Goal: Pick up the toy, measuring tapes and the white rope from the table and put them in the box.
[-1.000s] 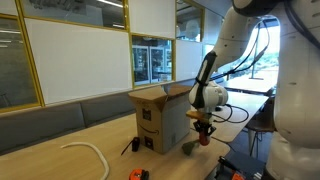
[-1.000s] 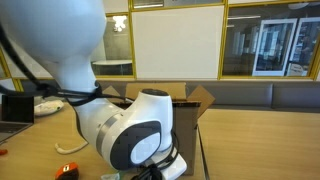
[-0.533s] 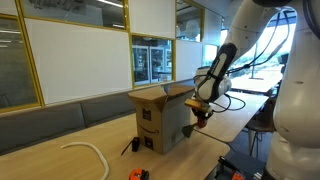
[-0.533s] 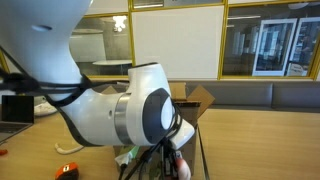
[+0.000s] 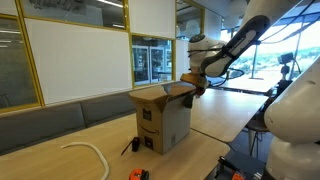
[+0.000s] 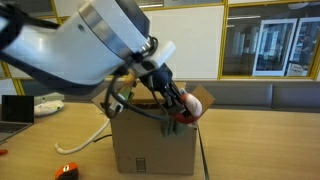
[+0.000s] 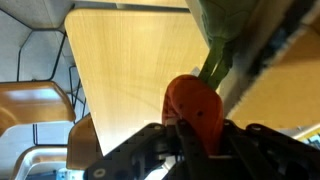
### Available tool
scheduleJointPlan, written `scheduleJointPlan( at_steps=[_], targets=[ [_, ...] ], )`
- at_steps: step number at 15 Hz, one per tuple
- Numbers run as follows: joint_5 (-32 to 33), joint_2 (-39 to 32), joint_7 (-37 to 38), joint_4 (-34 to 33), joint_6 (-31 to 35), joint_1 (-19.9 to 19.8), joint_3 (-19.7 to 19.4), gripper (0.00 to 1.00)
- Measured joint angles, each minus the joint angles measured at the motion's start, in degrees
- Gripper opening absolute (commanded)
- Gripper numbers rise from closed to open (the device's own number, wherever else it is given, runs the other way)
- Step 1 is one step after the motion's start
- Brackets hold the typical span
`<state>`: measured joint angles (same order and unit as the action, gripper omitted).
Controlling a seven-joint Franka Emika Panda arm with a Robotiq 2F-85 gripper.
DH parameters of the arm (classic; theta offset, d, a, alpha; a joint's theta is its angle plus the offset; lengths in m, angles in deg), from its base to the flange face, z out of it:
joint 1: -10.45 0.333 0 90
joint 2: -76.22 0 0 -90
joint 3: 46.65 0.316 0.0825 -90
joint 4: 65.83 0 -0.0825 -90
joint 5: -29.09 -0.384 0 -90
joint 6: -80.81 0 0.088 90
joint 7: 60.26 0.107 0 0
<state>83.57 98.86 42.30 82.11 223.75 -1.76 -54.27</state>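
Tool (image 6: 183, 108) now higher, beside the box's rim, tight on the toy (image 7: 212, 60), its long axis slanting, green end outward

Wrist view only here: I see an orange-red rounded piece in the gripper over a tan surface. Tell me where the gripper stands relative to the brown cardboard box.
Observer: In an exterior view the gripper, shut on the orange-red rounded piece, hangs just outside the tall brown cardboard box, near its top edge.
Operator: Now list what lies on the table.
Observer: A long white rope lies in an arc on the wooden table, apart from the box.
Operator: Go on.
Observer: A small orange-red measuring tape lies on the table nearer that camera.
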Motion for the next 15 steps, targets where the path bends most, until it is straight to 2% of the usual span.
scheduleJointPlan(
  at_steps=[3, 6, 10, 12, 15],
  targets=[
    [0.52, 9.81, 1.18, 0.38, -8.72, 0.16, 6.32, 0.14],
    [-2.41, 18.19, -3.20, 0.08, -13.08, 3.69, 9.44, 0.13],
    [-12.51, 24.87, -16.09, -3.12, -12.89, 11.07, 9.56, 0.13],
    [-17.22, 25.22, -21.47, -4.41, -10.31, 12.63, 9.02, 0.13],
    [-23.12, 23.35, -27.70, -4.46, -3.54, 12.31, 7.67, 0.13]
  ],
)
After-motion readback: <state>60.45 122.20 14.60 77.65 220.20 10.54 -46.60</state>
